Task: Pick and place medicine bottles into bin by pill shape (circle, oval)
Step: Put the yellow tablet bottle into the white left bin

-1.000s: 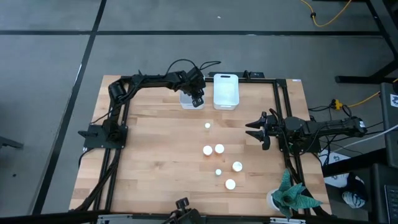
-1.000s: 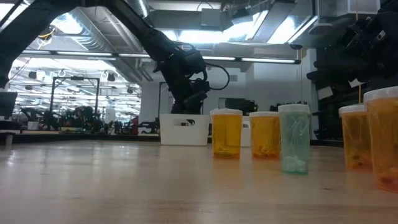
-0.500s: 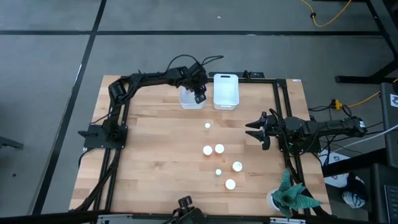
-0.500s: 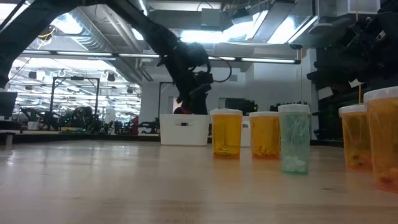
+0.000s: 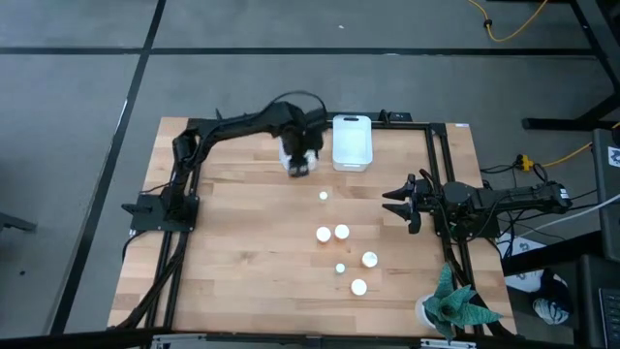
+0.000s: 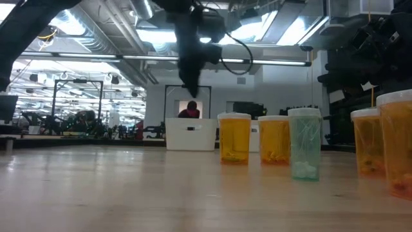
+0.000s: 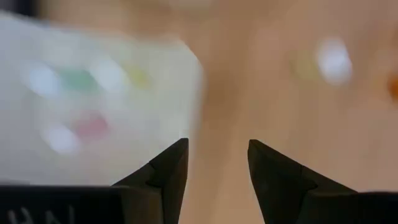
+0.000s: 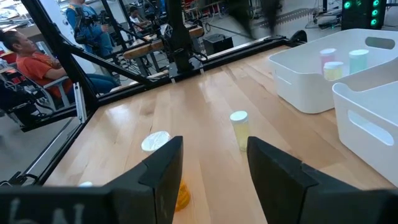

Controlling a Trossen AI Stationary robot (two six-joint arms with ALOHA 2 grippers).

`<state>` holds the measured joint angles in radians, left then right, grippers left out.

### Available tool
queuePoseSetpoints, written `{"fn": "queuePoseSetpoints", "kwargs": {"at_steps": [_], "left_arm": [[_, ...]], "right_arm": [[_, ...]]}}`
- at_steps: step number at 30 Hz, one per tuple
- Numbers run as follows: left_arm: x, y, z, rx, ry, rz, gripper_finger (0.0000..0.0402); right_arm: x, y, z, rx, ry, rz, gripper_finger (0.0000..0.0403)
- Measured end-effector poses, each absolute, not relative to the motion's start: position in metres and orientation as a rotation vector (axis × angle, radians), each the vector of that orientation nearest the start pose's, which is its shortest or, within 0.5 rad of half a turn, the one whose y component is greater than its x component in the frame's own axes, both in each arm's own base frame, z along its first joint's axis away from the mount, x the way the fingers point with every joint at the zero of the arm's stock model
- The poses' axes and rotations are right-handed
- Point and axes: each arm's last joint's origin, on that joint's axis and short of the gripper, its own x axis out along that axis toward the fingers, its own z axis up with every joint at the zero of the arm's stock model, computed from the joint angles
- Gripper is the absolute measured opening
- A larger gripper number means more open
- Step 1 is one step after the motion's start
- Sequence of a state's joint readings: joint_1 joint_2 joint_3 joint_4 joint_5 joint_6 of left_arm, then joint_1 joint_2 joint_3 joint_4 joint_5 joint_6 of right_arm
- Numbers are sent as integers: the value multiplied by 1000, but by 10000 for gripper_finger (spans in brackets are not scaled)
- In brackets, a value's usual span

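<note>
Left end effector (image 5: 302, 163) over the front edge of the left white bin (image 5: 293, 155), upper centre of the high view, fingers (image 7: 169, 171) apart and empty. Right end effector (image 5: 397, 202) parked at right of the worktop (image 5: 242, 252), fingers apart, empty. Six medicine bottles (image 5: 342, 232) standing loose in centre of the worktop; a few more inside the left bin. Second white bin (image 5: 353, 143) just beside the first.
</note>
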<state>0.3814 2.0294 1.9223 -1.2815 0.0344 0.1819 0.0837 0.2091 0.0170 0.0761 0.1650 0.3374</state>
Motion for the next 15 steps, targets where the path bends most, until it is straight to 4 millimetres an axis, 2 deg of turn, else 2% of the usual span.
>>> {"fn": "queuePoseSetpoints", "kwargs": {"at_steps": [3, 7, 12, 15], "left_arm": [[370, 123, 275, -105, 1533, 63, 157], [371, 97, 259, -71, 1613, -5, 157], [370, 73, 228, -27, 1662, -63, 157], [360, 61, 220, 10, 1645, -93, 157]], "right_arm": [[109, 4, 159, 322, 100, -100, 181], [109, 4, 159, 322, 100, -100, 181], [109, 4, 159, 344, 99, -101, 181], [109, 4, 159, 344, 99, -101, 181]]}}
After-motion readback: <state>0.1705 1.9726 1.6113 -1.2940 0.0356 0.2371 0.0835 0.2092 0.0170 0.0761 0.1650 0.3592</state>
